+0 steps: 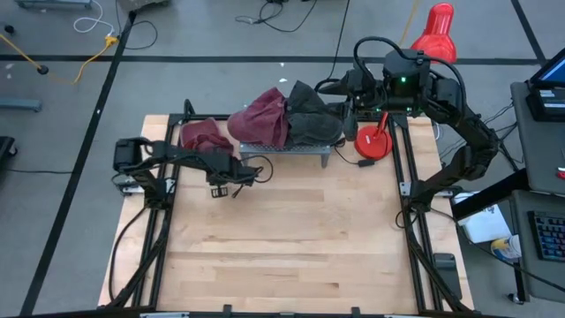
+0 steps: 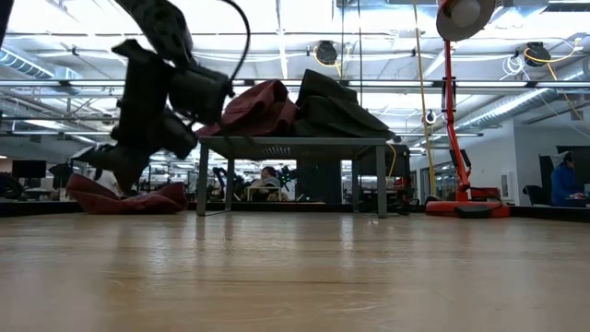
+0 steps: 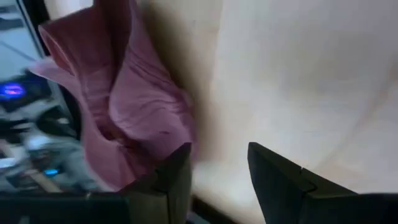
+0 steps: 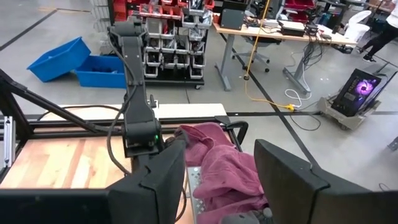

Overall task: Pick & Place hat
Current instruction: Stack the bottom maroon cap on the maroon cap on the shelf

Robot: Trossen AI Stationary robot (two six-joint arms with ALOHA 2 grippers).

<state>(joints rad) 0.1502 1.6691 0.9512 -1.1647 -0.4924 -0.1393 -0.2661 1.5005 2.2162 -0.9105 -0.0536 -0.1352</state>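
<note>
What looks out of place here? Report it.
One maroon hat lies crumpled on the table beside the small metal stand, while another maroon hat and a dark hat are heaped on the stand. The left gripper, open and empty, is near the fallen one.

A light wooden table top (image 1: 282, 238) lies flat. A red desk lamp (image 1: 375, 141) stands at its far edge. Two blue plastic bins (image 4: 74, 61) sit on the grey floor.
</note>
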